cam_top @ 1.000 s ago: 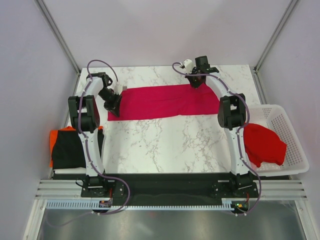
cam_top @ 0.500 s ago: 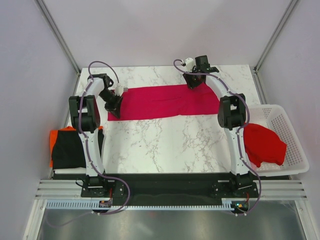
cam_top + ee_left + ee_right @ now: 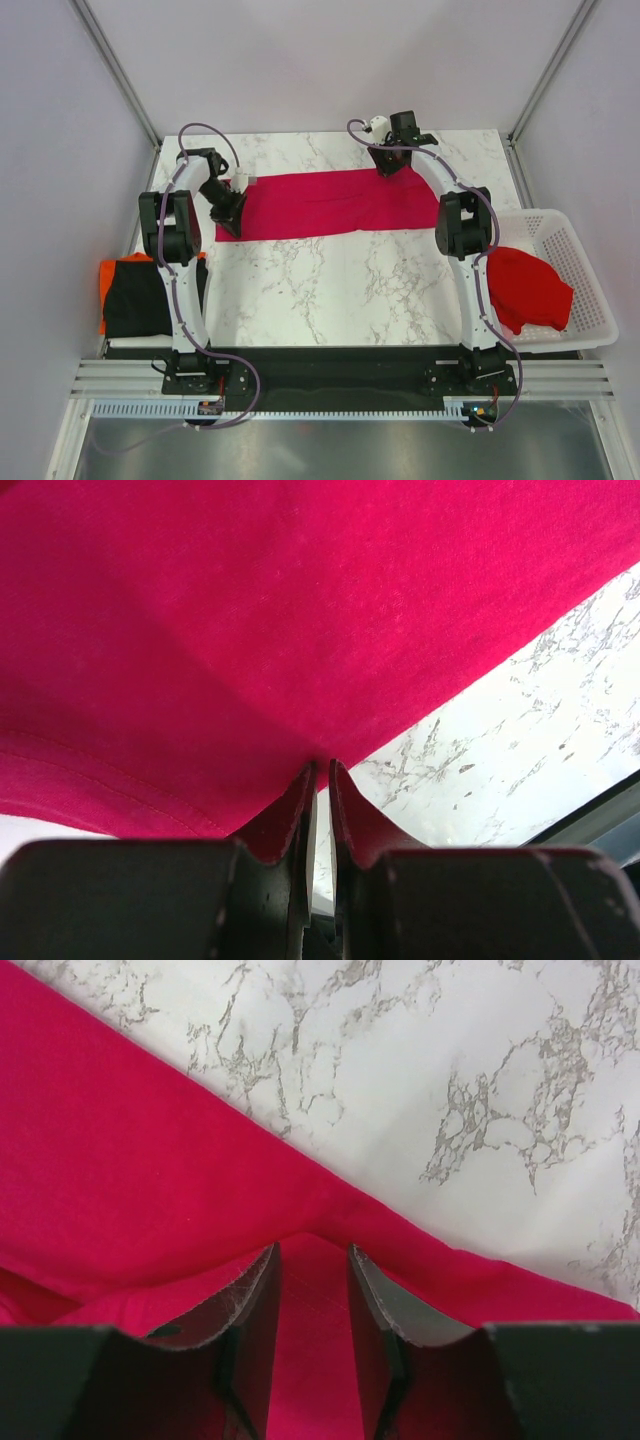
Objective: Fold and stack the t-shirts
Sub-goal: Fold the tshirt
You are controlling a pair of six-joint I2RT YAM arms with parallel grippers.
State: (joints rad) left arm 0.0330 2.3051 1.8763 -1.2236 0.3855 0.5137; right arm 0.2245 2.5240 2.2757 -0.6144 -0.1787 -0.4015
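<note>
A crimson-pink t-shirt (image 3: 320,203), folded into a long strip, lies across the far half of the marble table (image 3: 330,285). My left gripper (image 3: 228,218) is at the strip's left end, shut on its near-left corner; in the left wrist view (image 3: 320,766) the cloth (image 3: 300,610) peaks at the nearly closed fingertips. My right gripper (image 3: 388,166) is at the strip's far edge, right of centre. In the right wrist view (image 3: 312,1250) the cloth (image 3: 150,1180) runs between the fingers, which are partly open. A black t-shirt (image 3: 140,295) lies folded on an orange one (image 3: 108,272).
A white lattice basket (image 3: 592,290) at the right table edge holds a crumpled red t-shirt (image 3: 527,285). The black and orange stack sits off the table's left near corner. Metal frame posts and grey walls enclose the table.
My left gripper has barely moved at the strip's left end. My right gripper has stayed in place at the far edge. The shirt has barely moved.
</note>
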